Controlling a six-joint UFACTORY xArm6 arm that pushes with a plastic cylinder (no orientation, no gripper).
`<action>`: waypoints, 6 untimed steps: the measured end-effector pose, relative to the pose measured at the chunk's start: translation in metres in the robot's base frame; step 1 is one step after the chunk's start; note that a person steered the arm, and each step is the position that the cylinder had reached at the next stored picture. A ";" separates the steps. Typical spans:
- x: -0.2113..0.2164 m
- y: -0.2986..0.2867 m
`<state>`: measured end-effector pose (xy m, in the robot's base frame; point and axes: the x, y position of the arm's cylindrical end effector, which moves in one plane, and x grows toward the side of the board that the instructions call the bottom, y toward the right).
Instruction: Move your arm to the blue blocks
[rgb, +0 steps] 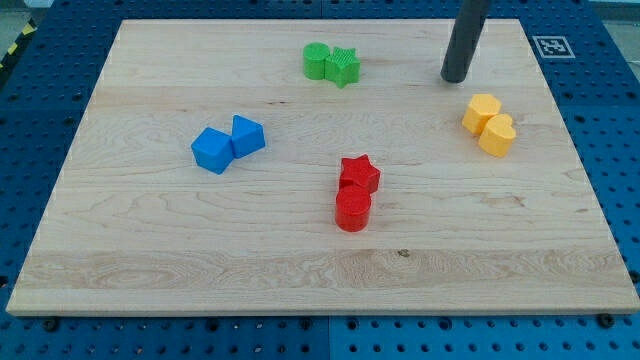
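Two blue blocks sit touching at the view's left of centre: a blue cube-like block (211, 150) and a blue angular block (247, 135) just to its right. My tip (456, 77) rests on the board near the view's top right, far to the right of the blue blocks and apart from every block. The rod rises out of the view's top edge.
A green round block (317, 61) and a green star (343, 67) touch near the view's top centre. A red star (359, 175) sits above a red cylinder (352, 211) at centre. A yellow hexagonal block (482, 113) and a yellow heart (498, 135) lie below my tip. The wooden board (150, 260) lies on a blue pegboard.
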<state>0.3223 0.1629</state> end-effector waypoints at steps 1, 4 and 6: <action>0.011 -0.040; 0.051 -0.188; 0.078 -0.239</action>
